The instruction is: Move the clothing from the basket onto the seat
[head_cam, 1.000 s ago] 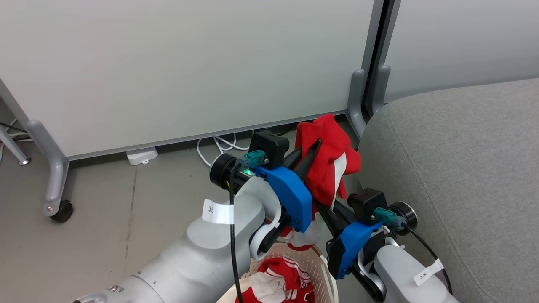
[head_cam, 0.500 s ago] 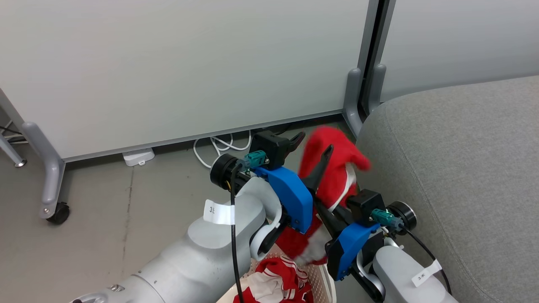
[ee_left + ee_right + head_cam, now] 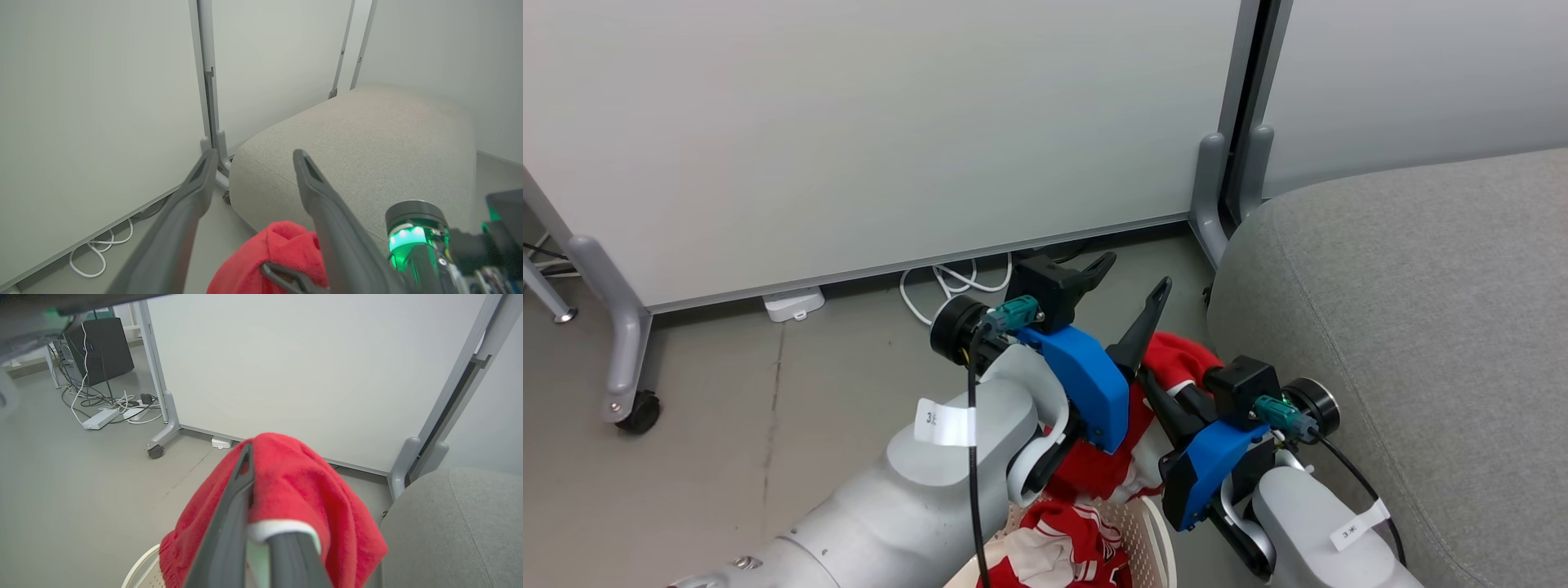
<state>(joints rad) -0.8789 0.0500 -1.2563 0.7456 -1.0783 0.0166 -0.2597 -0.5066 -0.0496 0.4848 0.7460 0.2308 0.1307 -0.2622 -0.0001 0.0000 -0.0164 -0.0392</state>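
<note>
The red shorts (image 3: 1181, 359) with a white band hang from my right gripper (image 3: 1156, 390), which is shut on them just left of the seat's edge. In the right wrist view the shorts (image 3: 310, 498) drape over the shut right gripper (image 3: 248, 457). My left gripper (image 3: 1134, 276) stands open above them, nothing between its fingers; the left wrist view has the open left gripper (image 3: 253, 161) over the shorts (image 3: 278, 253). The striped jersey (image 3: 1068, 543) lies in the cream basket (image 3: 1156, 535) below my arms. The grey seat (image 3: 1405, 310) is on the right.
A white partition (image 3: 890, 122) on grey wheeled feet (image 3: 633, 408) stands close behind, and a second panel (image 3: 1405, 73) rises behind the seat. White cables (image 3: 947, 286) and a small white box (image 3: 792, 304) lie at its base. A black case (image 3: 102, 347) with cables sits farther off.
My left gripper opened and let go of the red shorts. The shorts dropped from their raised spread and now hang lower from the right gripper alone.
</note>
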